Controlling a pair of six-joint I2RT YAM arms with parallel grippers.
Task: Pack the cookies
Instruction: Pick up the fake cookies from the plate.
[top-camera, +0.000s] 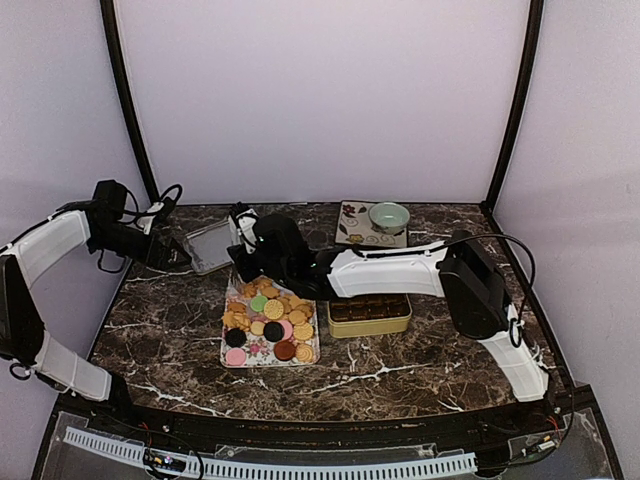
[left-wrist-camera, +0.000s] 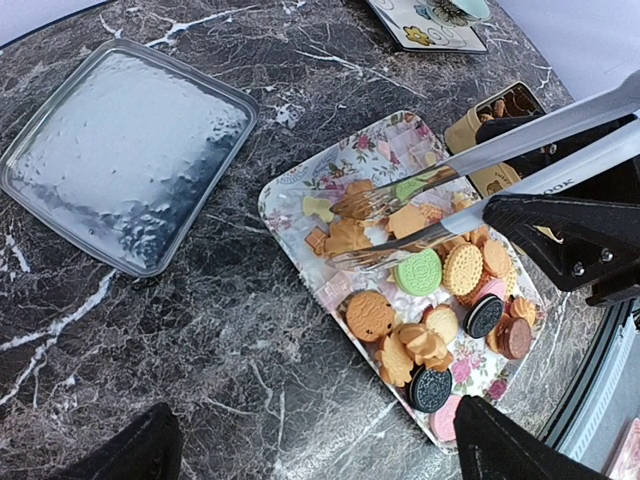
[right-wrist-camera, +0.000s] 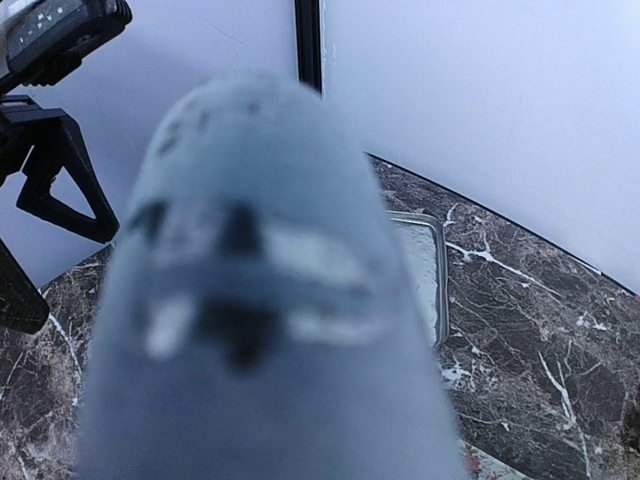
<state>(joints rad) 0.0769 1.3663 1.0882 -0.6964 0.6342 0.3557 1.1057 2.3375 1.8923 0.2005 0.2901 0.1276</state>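
Note:
The cookies (top-camera: 268, 318) lie heaped on a flowery rectangular tray (top-camera: 232, 358), golden-tan ones with green, pink and dark discs; they also show in the left wrist view (left-wrist-camera: 430, 300). My right gripper (top-camera: 266, 258) is shut on metal tongs (left-wrist-camera: 470, 185) whose tips rest among the tan cookies (left-wrist-camera: 350, 225) at the tray's far end. In the right wrist view a blurred grey end of the tongs (right-wrist-camera: 260, 300) hides the jaws. My left gripper (top-camera: 172, 256) is open and empty, well above the bare table left of the tray (left-wrist-camera: 320, 450).
A gold tin (top-camera: 370, 322) holding a few cookies stands right of the tray, also in the left wrist view (left-wrist-camera: 470, 125). A clear lid (top-camera: 210, 245) lies at the back left. A small bowl (top-camera: 388, 215) sits on a flowered plate (top-camera: 352, 228) at the back.

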